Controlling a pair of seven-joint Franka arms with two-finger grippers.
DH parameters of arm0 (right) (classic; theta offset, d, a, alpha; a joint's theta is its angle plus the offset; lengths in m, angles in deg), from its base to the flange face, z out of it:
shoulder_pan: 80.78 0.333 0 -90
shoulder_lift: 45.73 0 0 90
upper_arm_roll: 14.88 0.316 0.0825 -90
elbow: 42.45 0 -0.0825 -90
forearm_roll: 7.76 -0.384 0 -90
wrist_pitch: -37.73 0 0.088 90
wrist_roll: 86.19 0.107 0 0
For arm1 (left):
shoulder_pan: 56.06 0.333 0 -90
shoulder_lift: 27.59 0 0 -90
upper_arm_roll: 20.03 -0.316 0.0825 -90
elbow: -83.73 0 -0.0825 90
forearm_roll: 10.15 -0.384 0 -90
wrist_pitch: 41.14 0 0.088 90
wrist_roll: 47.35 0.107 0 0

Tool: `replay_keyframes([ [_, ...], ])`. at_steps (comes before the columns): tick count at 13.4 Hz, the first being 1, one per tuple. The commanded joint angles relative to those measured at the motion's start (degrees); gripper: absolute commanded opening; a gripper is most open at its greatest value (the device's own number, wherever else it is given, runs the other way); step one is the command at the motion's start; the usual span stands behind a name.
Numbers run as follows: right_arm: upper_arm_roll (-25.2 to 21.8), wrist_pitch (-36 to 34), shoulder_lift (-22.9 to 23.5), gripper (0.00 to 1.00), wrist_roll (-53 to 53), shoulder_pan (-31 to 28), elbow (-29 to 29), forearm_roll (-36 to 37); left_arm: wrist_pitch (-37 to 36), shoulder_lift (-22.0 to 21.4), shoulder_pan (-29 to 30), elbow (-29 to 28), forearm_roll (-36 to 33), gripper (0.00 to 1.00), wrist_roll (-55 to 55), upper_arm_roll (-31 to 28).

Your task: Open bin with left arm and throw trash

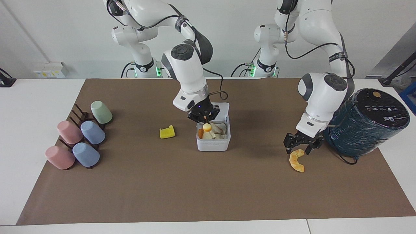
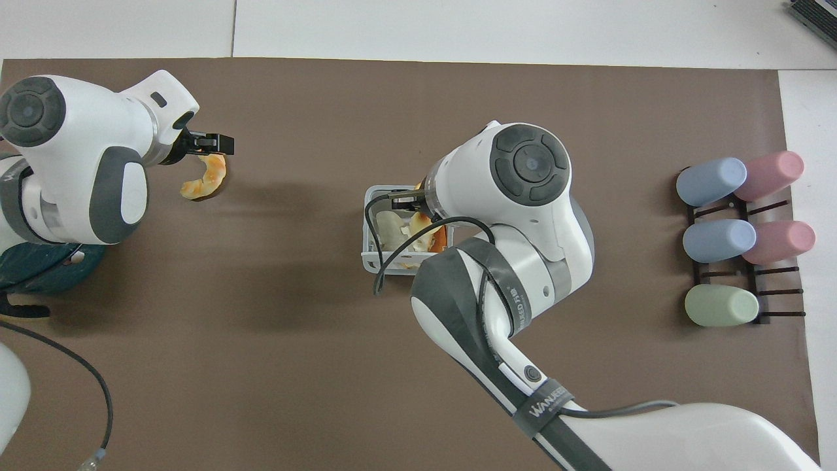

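While over the bin [image 1: 213, 145], right tool [image 1: 204, 119] clenched on apple core [image 1: 207, 127]; left tool [image 1: 302, 148] wide-open above croissant [image 1: 297, 162].

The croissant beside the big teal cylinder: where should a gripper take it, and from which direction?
Grip the croissant across its thick middle, coming straight down: it lies flat on the mat, its curved ends taper. The left gripper, open, hovers over its upper end.

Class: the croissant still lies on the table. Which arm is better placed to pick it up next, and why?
Left. The left gripper is open just over the croissant; the right gripper is over the bin, shut on an apple core.
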Motion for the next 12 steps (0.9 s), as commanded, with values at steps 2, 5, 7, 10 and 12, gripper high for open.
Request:
replay_keyframes([
  [2,0.2,0.8,1.4,0.00,2.3,-0.1,-1.3,-0.6,5.8,2.6,0.5,-0.7,-1.5,0.83,1.7,0.3],
  [5,0.2,1.6,1.7,0.27,2.3,-0.1,-0.9,-0.8,6.8,4.2,1.6,-0.7,-4.3,0.81,4.2,0.4],
  [7,0.2,1.7,1.7,0.56,2.3,-0.1,-0.4,-0.8,7.2,4.5,2.0,-0.9,-4.4,0.80,4.3,0.3],
  [10,0.2,1.8,1.7,0.92,2.3,-0.1,-0.6,-0.7,8.5,4.5,2.1,-3.3,-4.4,0.77,4.3,0.3],
  [12,0.2,1.8,1.7,1.00,2.3,0.0,-0.5,-0.7,9.3,4.4,2.0,-4.8,-4.4,0.75,4.2,0.4],
])
